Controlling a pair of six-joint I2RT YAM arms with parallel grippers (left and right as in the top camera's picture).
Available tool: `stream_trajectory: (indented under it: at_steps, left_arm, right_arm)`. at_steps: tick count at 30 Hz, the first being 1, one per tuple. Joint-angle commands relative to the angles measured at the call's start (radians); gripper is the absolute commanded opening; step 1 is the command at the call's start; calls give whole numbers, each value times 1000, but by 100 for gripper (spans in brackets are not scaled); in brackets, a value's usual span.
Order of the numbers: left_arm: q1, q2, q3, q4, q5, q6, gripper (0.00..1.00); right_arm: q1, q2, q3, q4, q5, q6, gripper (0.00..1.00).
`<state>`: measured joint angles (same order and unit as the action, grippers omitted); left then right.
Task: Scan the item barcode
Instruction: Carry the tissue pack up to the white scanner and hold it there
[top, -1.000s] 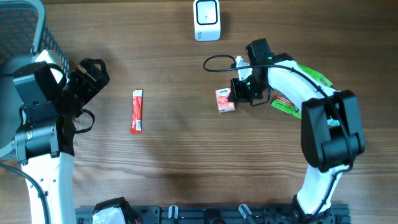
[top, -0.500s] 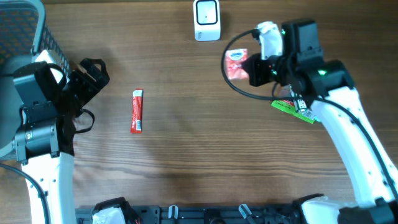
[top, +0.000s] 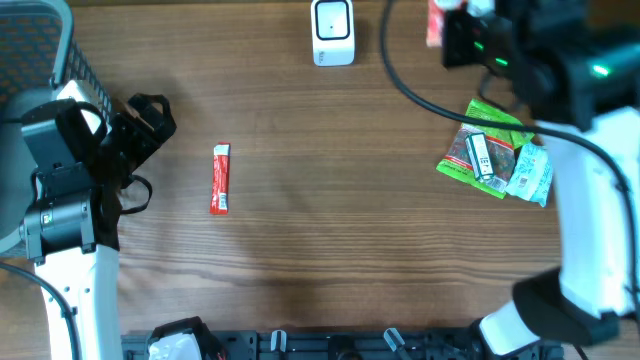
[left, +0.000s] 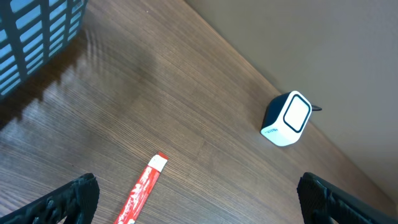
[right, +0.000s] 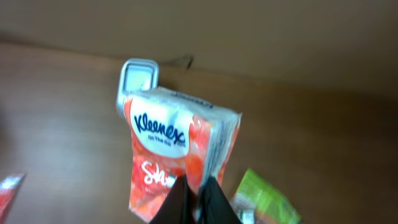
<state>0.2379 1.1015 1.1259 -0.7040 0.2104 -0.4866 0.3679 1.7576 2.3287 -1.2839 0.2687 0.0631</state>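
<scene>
Red pack (right: 166, 152), tight right end effector (right: 198, 190)

Wooden table (left: 205, 93), white barcode scanner (left: 286, 119) near its far edge, red stick packet (left: 142, 190) lying flat, blue basket (left: 31, 31) top left, left gripper (left: 202, 202) spread wide

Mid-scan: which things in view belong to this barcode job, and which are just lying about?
In the job:
Kleenex pack, pinched in the right gripper
white scanner

Lying about:
red stick packet
pile of packets
basket
left gripper, open and holding nothing
</scene>
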Motion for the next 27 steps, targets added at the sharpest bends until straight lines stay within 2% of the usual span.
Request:
stream_trajectory:
  at_steps: [1, 4, 8, 19, 23, 27]
  left_arm:
    - [6, -2, 1, 3, 1, 12, 100]
    - [6, -2, 1, 3, 1, 12, 100]
    - [6, -2, 1, 3, 1, 12, 100]
    - [6, -2, 1, 3, 1, 12, 100]
    - [6, -2, 1, 3, 1, 12, 100]
    - [6, -2, 1, 3, 1, 12, 100]
  right_arm:
    - [114, 125, 13, 108, 268, -121, 4]
    - [201, 227, 13, 234, 430, -201, 4]
    - [258, 385, 13, 417, 581, -418, 4]
    - [254, 767, 12, 1032, 667, -1083, 4]
    - [245, 848, 8, 1141, 666, -1165, 4]
    - [228, 871, -23, 1148, 647, -1170, 4]
